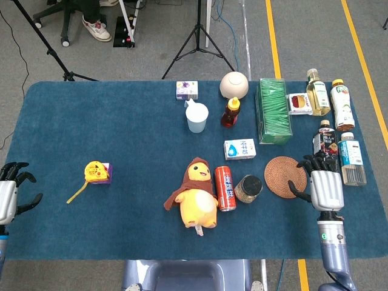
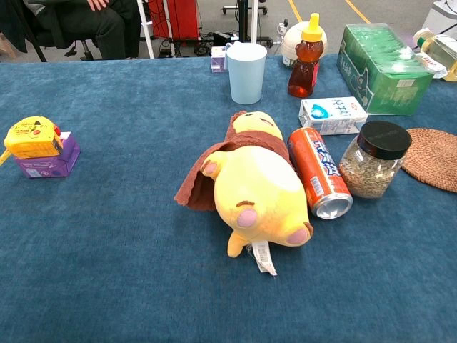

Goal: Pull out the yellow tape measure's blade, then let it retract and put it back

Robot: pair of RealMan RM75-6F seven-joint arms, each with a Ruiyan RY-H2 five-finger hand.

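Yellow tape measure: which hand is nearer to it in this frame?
The left. The left hand hangs open at the table's left edge, apart from the yellow tape measure sitting on the purple box. The right hand is far across the table, beside the woven coaster.

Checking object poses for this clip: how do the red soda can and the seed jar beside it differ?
The red soda can lies on its side with its closed silver bottom facing the camera; the seed jar stands upright with its black lid on. The can is slim, opaque and printed; the jar is squat, clear glass showing seeds. The can lies against the plush toy; the jar stands beside the woven coaster. Both sit on the blue cloth, side by side.
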